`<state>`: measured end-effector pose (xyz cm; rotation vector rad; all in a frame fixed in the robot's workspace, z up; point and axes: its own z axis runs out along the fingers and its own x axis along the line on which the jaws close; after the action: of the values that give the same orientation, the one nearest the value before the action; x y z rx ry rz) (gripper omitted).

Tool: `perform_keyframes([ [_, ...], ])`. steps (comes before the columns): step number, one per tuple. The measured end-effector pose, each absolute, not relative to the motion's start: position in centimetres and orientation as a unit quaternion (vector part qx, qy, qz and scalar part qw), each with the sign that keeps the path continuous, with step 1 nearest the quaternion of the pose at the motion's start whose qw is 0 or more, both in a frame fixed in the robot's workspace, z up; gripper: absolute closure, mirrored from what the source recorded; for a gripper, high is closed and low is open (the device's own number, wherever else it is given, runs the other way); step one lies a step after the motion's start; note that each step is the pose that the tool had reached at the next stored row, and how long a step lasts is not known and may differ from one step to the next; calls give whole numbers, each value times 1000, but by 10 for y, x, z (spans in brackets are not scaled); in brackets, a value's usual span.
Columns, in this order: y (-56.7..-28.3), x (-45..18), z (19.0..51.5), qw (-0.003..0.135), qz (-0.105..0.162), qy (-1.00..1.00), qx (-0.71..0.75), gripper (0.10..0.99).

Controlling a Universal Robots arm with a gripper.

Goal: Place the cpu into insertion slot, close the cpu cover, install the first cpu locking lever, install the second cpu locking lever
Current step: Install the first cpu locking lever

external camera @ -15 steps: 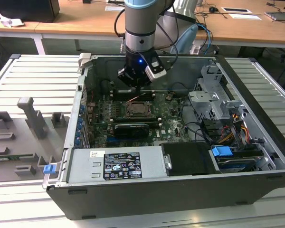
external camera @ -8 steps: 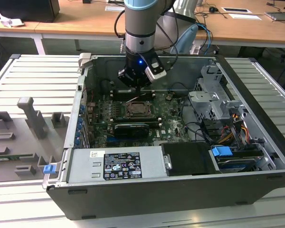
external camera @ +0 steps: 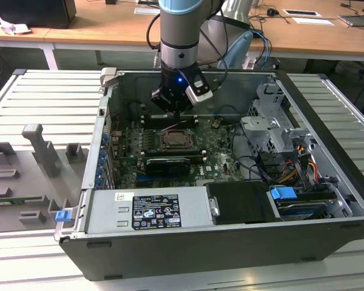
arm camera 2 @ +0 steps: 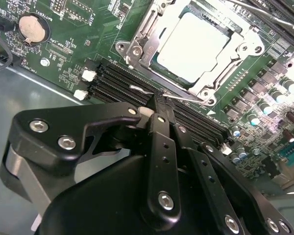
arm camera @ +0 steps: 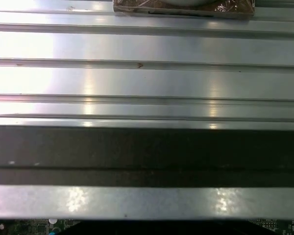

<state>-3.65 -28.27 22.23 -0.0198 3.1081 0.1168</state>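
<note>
The cpu [arm camera 2: 193, 46], with its dull silver top, lies flat in the insertion slot [external camera: 176, 140] on the green board. The cpu cover [arm camera 2: 146, 46], a silver frame, is folded down around it. A thin silver locking lever [arm camera 2: 143, 90] runs along the far side of the socket, over the memory slots. In the second wrist view my gripper [arm camera 2: 159, 102] has its black fingers [arm camera 2: 161, 128] pressed together, and their tip is right at that lever's wire. In the exterior view the gripper [external camera: 177, 112] hangs just above the far edge of the socket.
Black memory slots [arm camera 2: 115, 81] and a coin battery [arm camera 2: 30, 28] lie beside the socket. A long black card [external camera: 167, 165], the power supply [external camera: 148, 209] and a drive cage [external camera: 273, 121] crowd the open case. Grey fixtures [external camera: 42, 151] stand outside, on the exterior view's left.
</note>
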Motion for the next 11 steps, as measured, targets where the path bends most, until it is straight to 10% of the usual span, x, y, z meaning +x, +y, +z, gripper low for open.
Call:
perform_keyframes([
  [11, -281, -25, 215, 15, 38, 999, -15, 980],
])
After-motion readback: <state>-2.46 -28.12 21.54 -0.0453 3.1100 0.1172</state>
